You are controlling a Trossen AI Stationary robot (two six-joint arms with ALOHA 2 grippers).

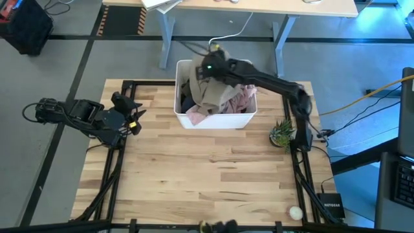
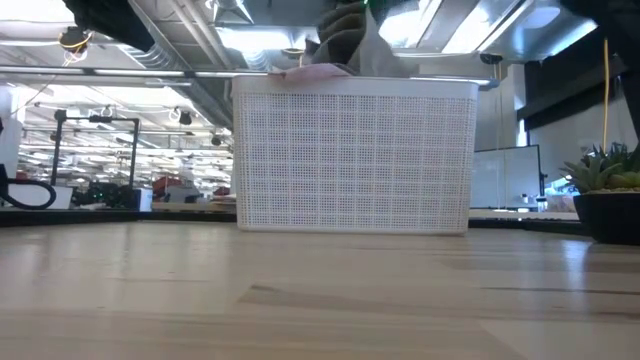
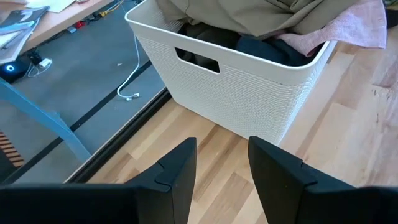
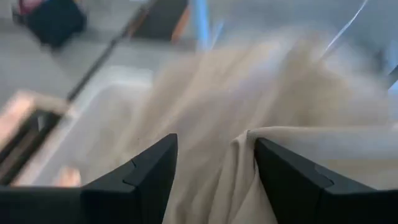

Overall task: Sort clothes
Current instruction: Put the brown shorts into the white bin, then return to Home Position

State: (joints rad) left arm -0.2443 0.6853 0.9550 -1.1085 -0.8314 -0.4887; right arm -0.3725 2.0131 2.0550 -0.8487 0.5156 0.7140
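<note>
The clothes lie heaped in a white mesh bin (image 1: 213, 120) at the table's far middle. A khaki garment (image 1: 208, 94) is on top, a pale pink one (image 1: 242, 97) hangs over the near rim, and dark ones (image 3: 267, 50) lie underneath. My right gripper (image 1: 206, 66) hovers open over the bin's far side. The khaki cloth (image 2: 365, 50) peaks above the rim up to it. My left gripper (image 3: 222, 146) waits open at the table's left edge, pointing at the bin. My right gripper has a fold of the khaki garment (image 4: 239, 168) lying against the inner side of one finger (image 4: 292, 180), and more of the cloth spreads beyond that finger. The other finger stands apart from the fold, so no pinch shows. The fingers slant down from above the bin.
A small potted plant (image 1: 283, 133) stands at the table's right edge beside the bin. A white ball (image 1: 295, 211) and a black box (image 1: 331, 204) lie at the near right corner. Bare wood fills the table's middle and near side.
</note>
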